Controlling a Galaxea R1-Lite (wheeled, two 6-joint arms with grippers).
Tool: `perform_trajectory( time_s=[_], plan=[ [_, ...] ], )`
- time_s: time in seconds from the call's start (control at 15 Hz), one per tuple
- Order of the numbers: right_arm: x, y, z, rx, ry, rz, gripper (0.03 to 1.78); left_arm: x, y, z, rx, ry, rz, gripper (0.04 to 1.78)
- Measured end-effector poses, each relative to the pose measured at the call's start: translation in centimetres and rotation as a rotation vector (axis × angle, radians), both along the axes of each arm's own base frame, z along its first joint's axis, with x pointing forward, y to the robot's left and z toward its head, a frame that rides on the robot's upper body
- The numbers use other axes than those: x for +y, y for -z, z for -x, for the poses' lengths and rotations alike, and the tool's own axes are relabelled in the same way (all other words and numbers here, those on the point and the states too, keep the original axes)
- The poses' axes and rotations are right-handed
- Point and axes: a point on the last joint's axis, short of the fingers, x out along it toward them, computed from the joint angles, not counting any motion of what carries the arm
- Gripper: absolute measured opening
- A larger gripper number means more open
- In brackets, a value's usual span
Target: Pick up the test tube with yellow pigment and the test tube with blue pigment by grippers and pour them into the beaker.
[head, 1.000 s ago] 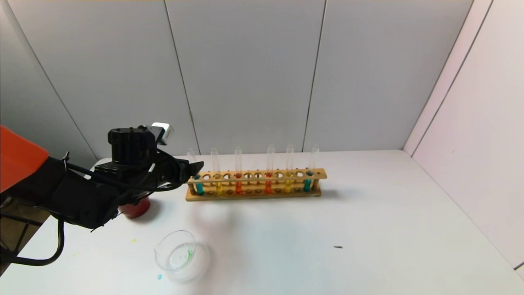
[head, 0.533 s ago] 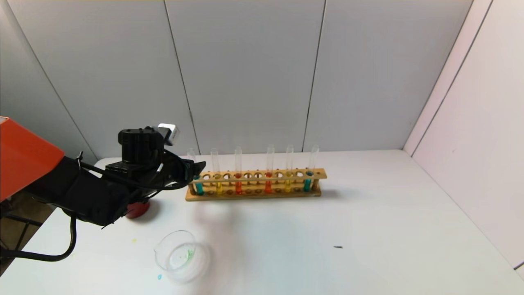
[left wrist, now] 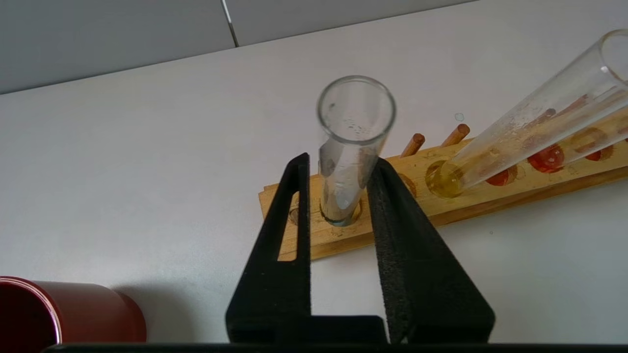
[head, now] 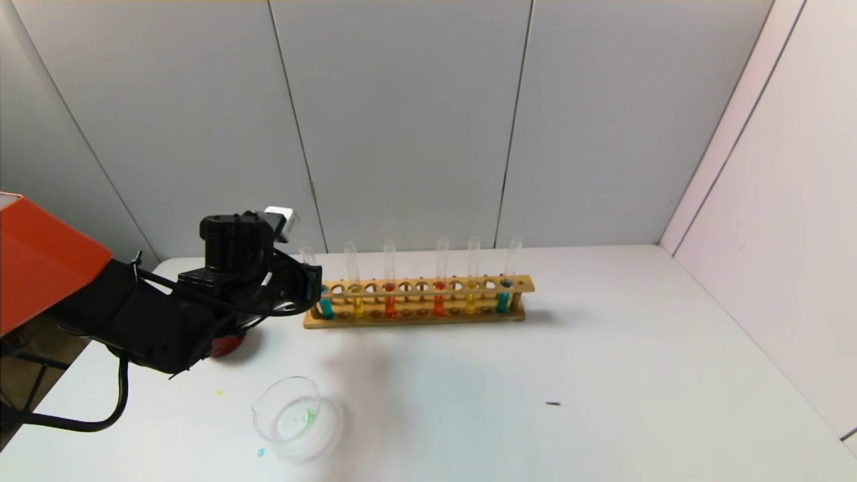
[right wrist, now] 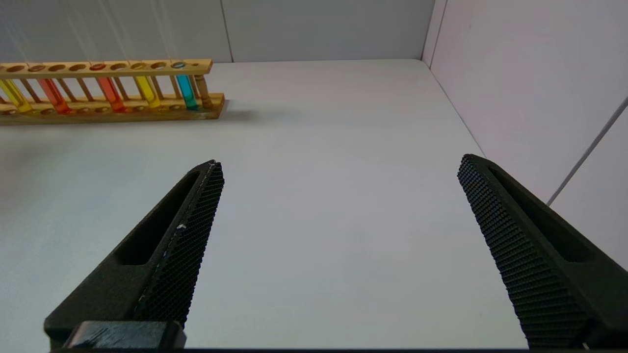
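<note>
The test tube with blue pigment stands in the left end hole of the wooden rack. My left gripper is shut on its glass above the rack's top bar; in the left wrist view the gripper has a finger on each side of the tube. The test tube with yellow pigment stands two holes to the right and also shows in the left wrist view. The beaker sits near the table's front left. My right gripper is open and empty over bare table, out of the head view.
The rack also holds two orange-red tubes, a second yellow tube and a teal tube. A dark red cup stands left of the rack, partly behind my left arm. Small colour spots lie near the beaker. Walls close the back and right.
My left gripper's fingers have closed round the blue tube, whose top now leans slightly left. Nothing else has moved.
</note>
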Motion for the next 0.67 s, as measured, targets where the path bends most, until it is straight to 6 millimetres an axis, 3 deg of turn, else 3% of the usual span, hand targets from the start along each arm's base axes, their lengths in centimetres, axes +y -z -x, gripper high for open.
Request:
perform_trajectory(
  time_s=[0.13,0.67],
  plan=[
    [0.0,0.0,0.0,0.000,0.000,0.000,1.74,-0.1,0.0,0.0,0.001,0.003,0.001,0.29],
    [0.0,0.0,0.0,0.000,0.000,0.000,1.74,-0.2,-1.2,0.4,-0.024,0.010,-0.002,0.29]
  ],
)
